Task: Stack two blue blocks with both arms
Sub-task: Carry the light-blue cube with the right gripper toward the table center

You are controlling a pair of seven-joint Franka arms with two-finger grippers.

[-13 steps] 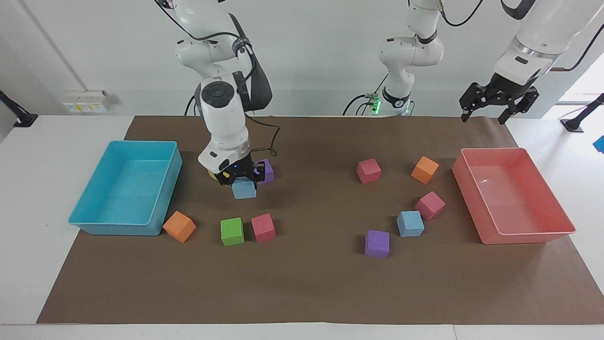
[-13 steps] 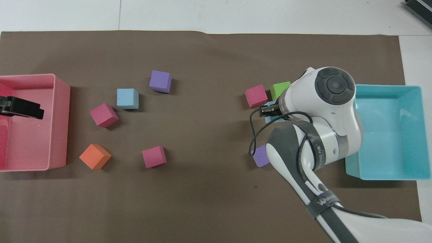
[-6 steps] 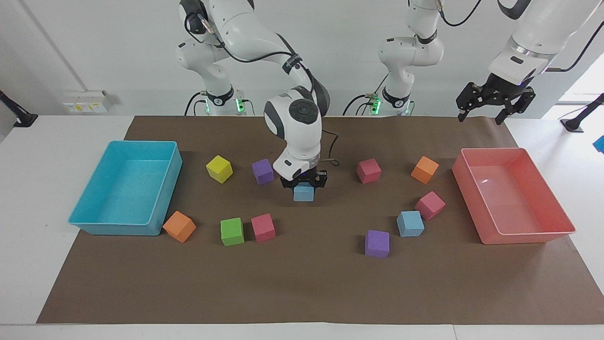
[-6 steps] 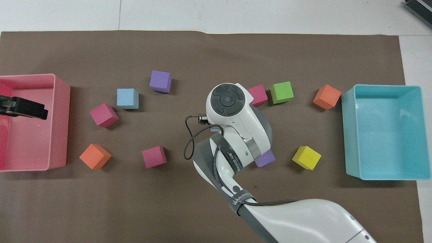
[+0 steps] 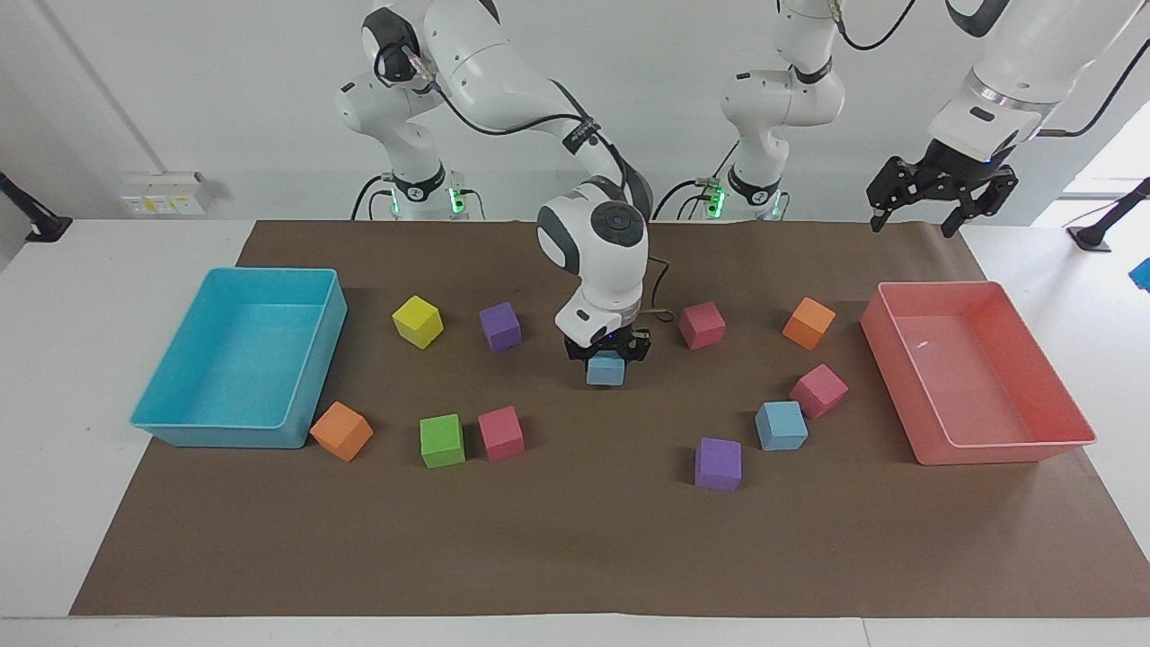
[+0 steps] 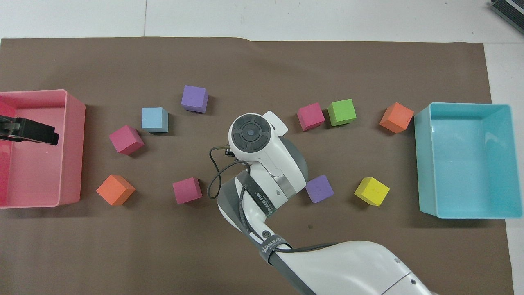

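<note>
White wall backs a white desk [image 5: 54, 377] spread with a brown paper mat [image 5: 575, 548]. Toward the right arm's end sits a turquoise tray [image 5: 180, 429]; toward the left arm's end, a pink tray [image 5: 988, 449]. The right arm [image 6: 262, 164] reaches to mid-mat, a dark band on its forearm printed with white letters too small to read. Its right pincer [image 5: 606, 355] is clamped on one blue block [image 5: 605, 370], held low over the mat's middle; the arm hides it from overhead. The left pincer [image 5: 934, 193] hangs spread wide and empty near the pink tray. The second blue block [image 5: 781, 425] lies on the mat toward the pink tray, just beside a magenta cube [image 5: 818, 390] and near a purple cube [image 5: 718, 464]. Scattered round are other cubes: orange [image 5: 809, 323], magenta [image 5: 702, 324], purple [image 5: 500, 325], yellow [image 5: 418, 321], green [image 5: 442, 440], magenta [image 5: 500, 432], orange [image 5: 341, 430].
</note>
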